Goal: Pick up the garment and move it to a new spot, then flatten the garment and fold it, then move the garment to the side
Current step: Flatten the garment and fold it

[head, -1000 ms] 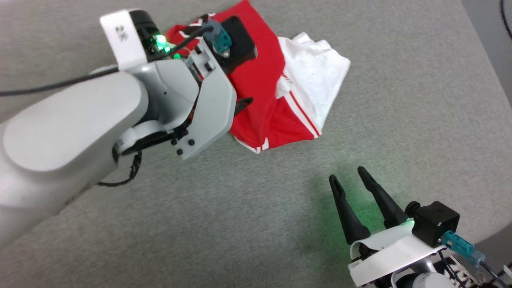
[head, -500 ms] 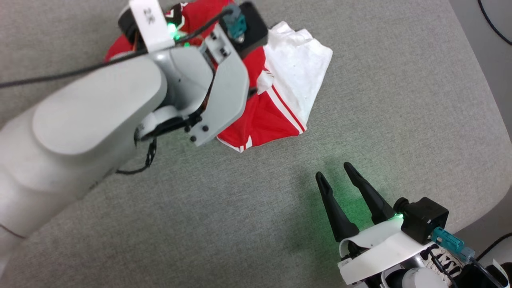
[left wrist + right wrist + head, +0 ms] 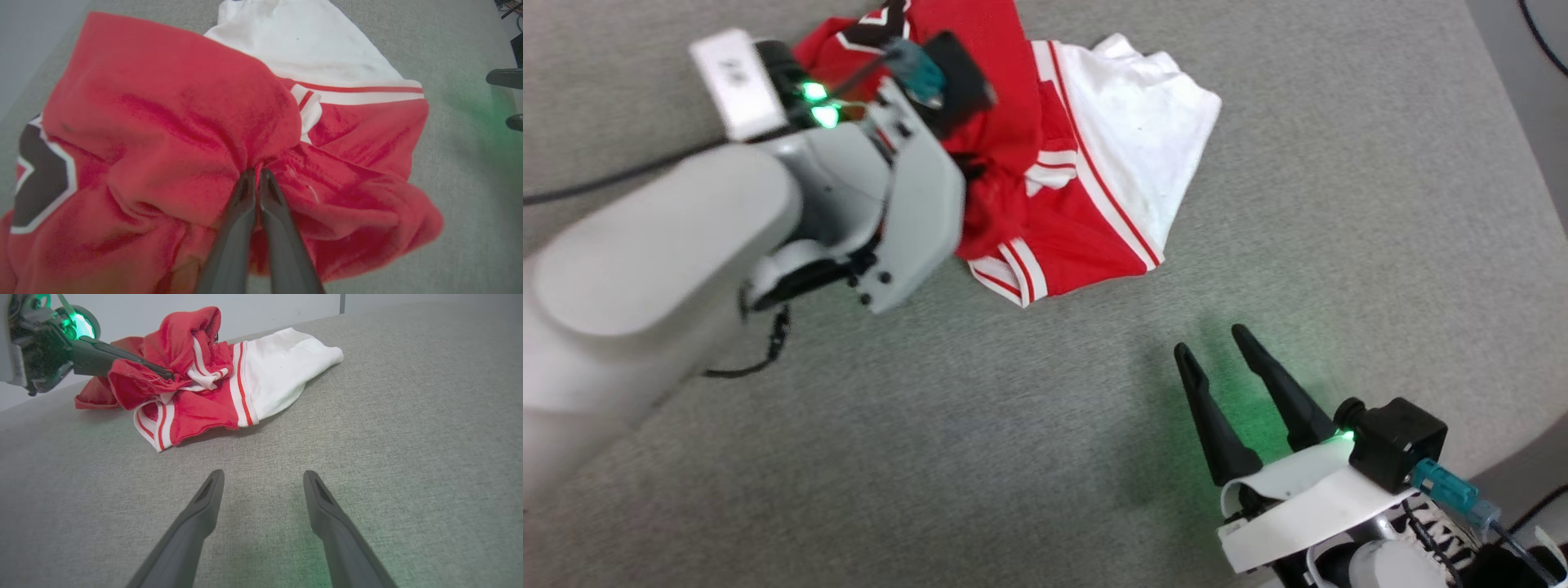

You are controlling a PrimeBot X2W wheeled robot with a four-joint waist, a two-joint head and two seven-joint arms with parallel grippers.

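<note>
I am gripping the garment [image 3: 1086,237] with the left pincer [image 3: 256,173]: its fingers are pressing almost together on a bunched red fold, seen in the left wrist frame. The garment is lying crumpled in the upper middle of the head frame on the grey tabletop [image 3: 1045,457], its white part [image 3: 1143,131] spreading toward the upper right. The right pincer [image 3: 1210,341] is hovering at the lower right, fingers spread wide, holding nothing, well apart from the cloth.

For a clean pick-up I am planning a straight rise until the striped hem [image 3: 1013,273] clears the tabletop; a pinch this thin may slip if dragged.

A black, white-edged mark [image 3: 41,175] is showing at the left of the wrist frame, too folded to read. The white tab [image 3: 731,82] on the left wrist is probably carrying characters, but blur is hiding them.
</note>
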